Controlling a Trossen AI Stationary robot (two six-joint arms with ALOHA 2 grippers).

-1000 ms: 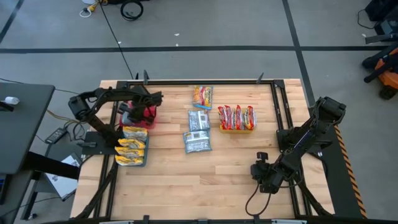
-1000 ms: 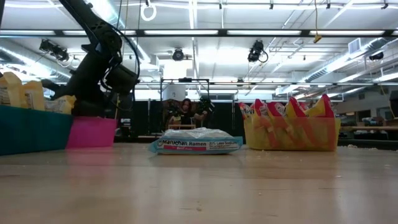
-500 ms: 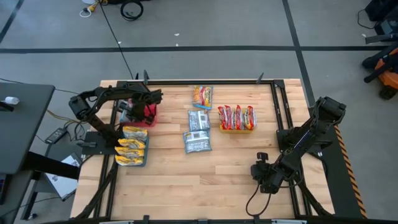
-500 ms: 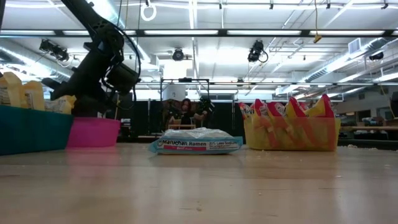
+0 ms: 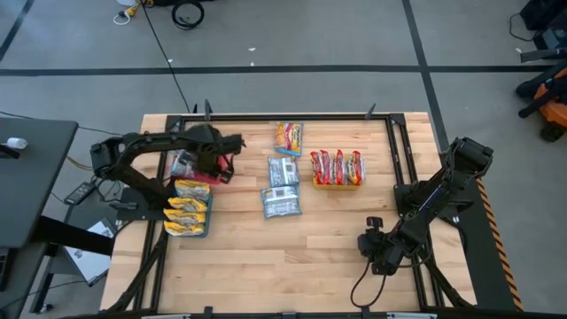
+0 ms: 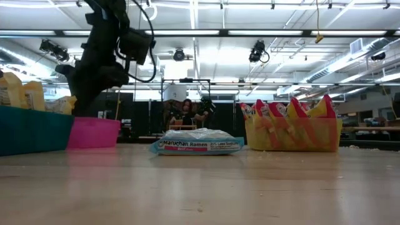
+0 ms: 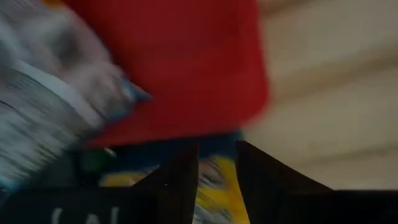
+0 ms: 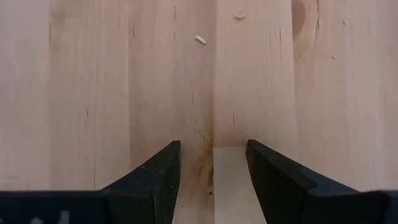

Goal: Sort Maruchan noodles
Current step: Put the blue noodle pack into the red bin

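Left end effector (image 5: 232,149) sits above the red bin's (image 5: 215,173) right edge, fingers narrow with nothing visibly held, likely between picks; next move probably calls for reaching back to the red bin; right end effector (image 5: 369,221) parked wide, near-right.

A dark robot arm (image 6: 106,50) hangs above a low pink plastic bin (image 6: 94,133), which sits beside a taller teal plastic bin (image 6: 34,130) holding upright yellow-orange noodle packets (image 6: 22,90). On the pale wooden table (image 6: 200,187) lie two flat silver-blue Maruchan ramen packets and an orange one. Further along, a translucent yellow plastic bin (image 6: 292,135) holds upright red packets (image 6: 290,109). A person (image 6: 186,114) sits in the room behind.
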